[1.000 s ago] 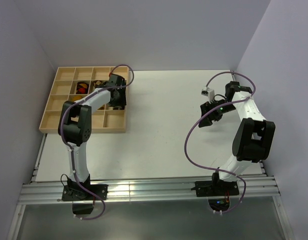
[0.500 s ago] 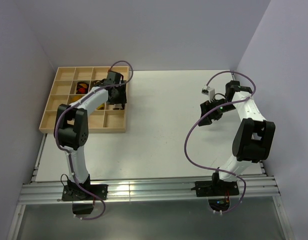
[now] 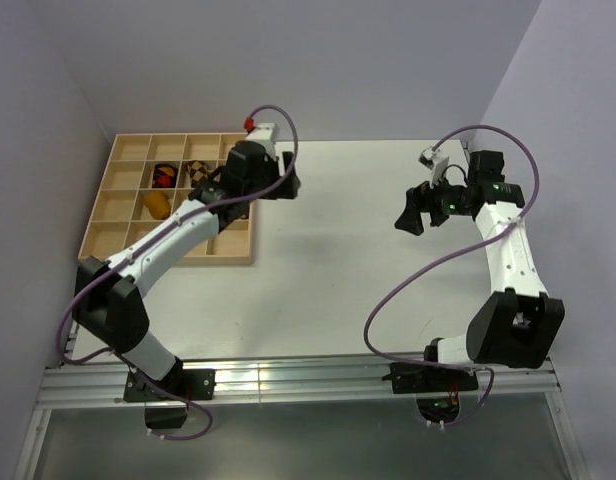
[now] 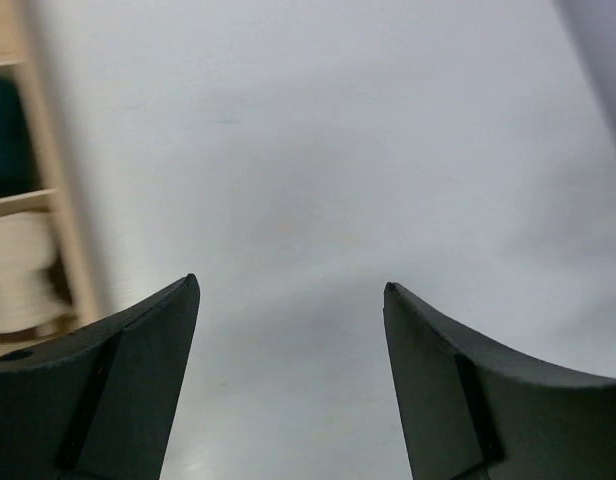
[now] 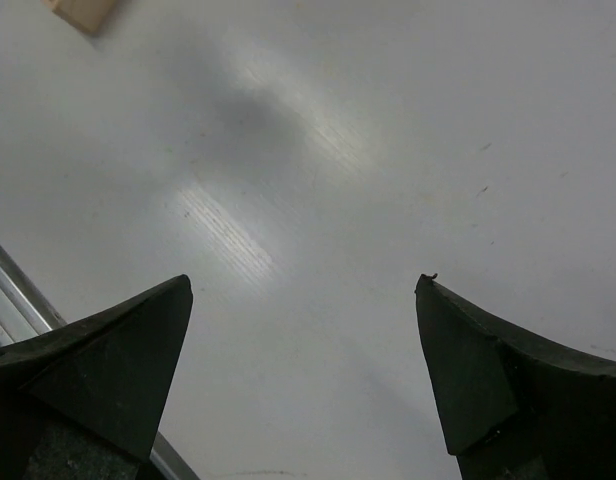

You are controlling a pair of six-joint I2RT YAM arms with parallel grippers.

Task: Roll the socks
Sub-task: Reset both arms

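Observation:
No loose sock lies on the white table (image 3: 328, 250). A mustard-orange sock bundle (image 3: 156, 204) sits in a middle cell of the wooden tray (image 3: 100, 236). In the left wrist view a cream fabric bundle (image 4: 20, 270) lies in a tray cell at the left edge, blurred. The bright yellow sock is out of view. My left gripper (image 3: 287, 186) hovers just right of the tray, open and empty (image 4: 288, 288). My right gripper (image 3: 408, 211) hangs over the right half of the table, open and empty (image 5: 303, 282).
The tray also holds a red-and-dark bundle (image 3: 164, 176), a brown-checkered bundle (image 3: 198, 172) and a teal bundle (image 4: 8, 130). One tray corner (image 5: 83, 12) shows in the right wrist view. Walls close in on the left, back and right.
My left gripper has come up out of the tray and swung right, over the bare table. My right arm has lifted and shifted slightly toward the back.

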